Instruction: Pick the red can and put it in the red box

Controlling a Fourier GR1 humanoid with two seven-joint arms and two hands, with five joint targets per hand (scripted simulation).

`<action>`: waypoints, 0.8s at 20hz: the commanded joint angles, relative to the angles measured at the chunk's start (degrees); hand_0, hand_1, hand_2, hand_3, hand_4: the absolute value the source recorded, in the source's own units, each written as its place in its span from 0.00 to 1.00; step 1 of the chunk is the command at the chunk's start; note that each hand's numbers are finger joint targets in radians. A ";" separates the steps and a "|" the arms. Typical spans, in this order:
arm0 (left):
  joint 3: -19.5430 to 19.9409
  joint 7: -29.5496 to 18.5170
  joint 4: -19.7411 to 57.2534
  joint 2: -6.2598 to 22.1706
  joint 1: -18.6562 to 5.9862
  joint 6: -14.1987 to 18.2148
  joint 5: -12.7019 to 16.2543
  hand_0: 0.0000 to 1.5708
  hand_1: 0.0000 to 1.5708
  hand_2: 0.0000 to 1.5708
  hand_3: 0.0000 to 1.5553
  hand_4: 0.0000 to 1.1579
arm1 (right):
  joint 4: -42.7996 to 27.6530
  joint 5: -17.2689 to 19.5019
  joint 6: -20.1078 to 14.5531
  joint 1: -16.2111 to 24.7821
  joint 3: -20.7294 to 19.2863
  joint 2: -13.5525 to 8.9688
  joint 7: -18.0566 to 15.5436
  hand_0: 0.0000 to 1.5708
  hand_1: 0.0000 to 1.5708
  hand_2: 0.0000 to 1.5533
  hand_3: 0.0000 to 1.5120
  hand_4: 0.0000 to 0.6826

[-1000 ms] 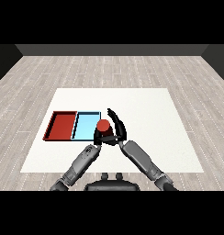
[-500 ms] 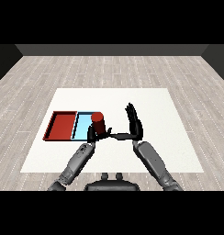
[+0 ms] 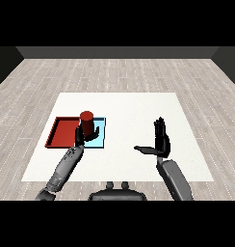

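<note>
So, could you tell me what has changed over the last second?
The left hand has carried the red can leftward, now over the trays' shared edge. The right hand let go and drew away rightward, fingers open. The red tray and light blue tray stayed put.

Left hand curled, right hand open-fingered

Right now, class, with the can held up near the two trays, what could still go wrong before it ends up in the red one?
1. The red can, held by the left hand, sits over the border between the red tray and the light blue tray; released here, it might land in the blue one.
2. Set down on a tray rim, it could tip over.
3. The right hand is open and far off, so it likely cannot help.
</note>
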 commanded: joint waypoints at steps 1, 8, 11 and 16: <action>4.61 2.54 3.68 6.93 -1.83 -1.47 -0.68 1.00 1.00 0.99 0.94 0.97 | -2.30 -2.93 2.50 5.96 -5.10 -3.92 -0.46 0.00 0.00 0.00 0.00 0.00; 11.03 0.11 18.34 10.73 -3.26 -5.72 -0.30 1.00 1.00 1.00 0.96 0.96 | 0.71 0.86 0.23 4.34 -5.76 -3.48 2.18 0.00 0.00 0.00 0.00 0.00; 12.92 1.39 29.49 12.42 -10.00 -8.41 -0.89 1.00 1.00 0.99 0.95 0.95 | 5.37 0.23 1.88 3.49 -7.29 -3.52 1.34 0.00 0.00 0.00 0.00 0.00; 14.70 -3.00 46.74 9.55 -17.86 -5.98 -3.93 1.00 1.00 1.00 0.96 0.91 | 9.62 1.34 3.55 1.49 -7.82 -3.77 0.73 0.00 0.00 0.00 0.00 0.00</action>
